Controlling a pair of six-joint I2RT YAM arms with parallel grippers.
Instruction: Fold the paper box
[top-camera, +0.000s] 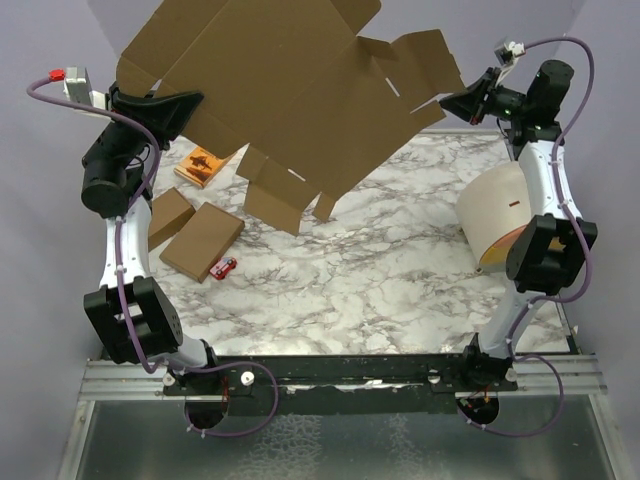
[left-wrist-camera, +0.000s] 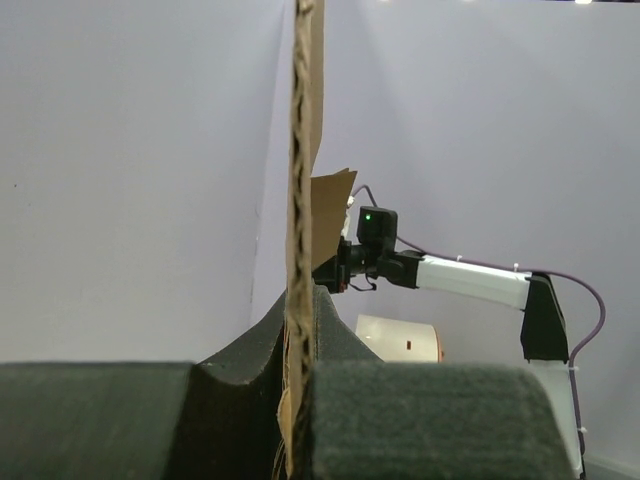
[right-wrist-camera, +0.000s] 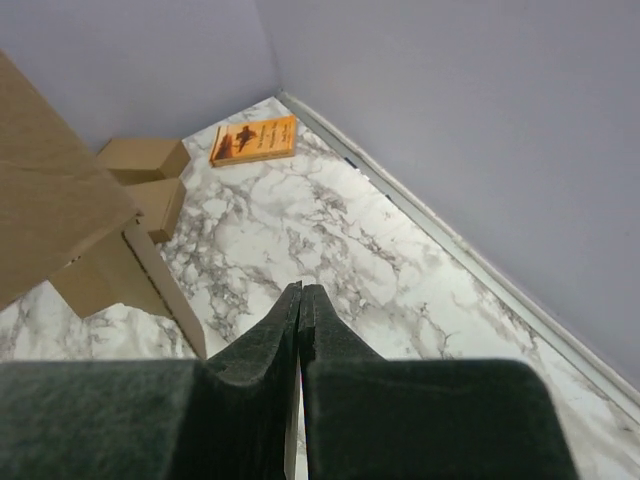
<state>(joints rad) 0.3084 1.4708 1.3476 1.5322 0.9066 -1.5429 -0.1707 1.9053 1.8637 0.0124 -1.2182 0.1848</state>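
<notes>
1. Since the white-and-grey marbled worktop (top-camera: 380, 260) carries no part of the sheet, I judge the task to be at its very start: the sheet is being held up for positioning, and no panel is creased upright yet.
2. The large plain brown cardboard die-cut sheet, the paper box (top-camera: 290, 90), hangs tilted in the air above the far half of the worktop. It reaches from one arm across to the other, and its small slitted flaps droop toward the marble. The next move probably calls for laying it flat on open marble, so that a side panel can be bent along its crease.
3. The left hand (top-camera: 180, 108) is clamped on the sheet's left edge. In its own wrist view the board runs edge-on and upright between the two pads.
4. The right hand (top-camera: 450, 100) has its fingers pressed together, with the tips at the outer edge of the sheet's right flap. In its own view no board shows between the pads, and the sheet lies to its left. I cannot tell whether it touches the flap or only sits beside it. It likely needs a sure hold there before any fold.
5. Two flat brown cardboard boxes (top-camera: 200, 240) and a small orange book (top-camera: 205, 165) lie on the worktop below the sheet's left part. The sheet should stay clear of them when it is lowered.
</notes>
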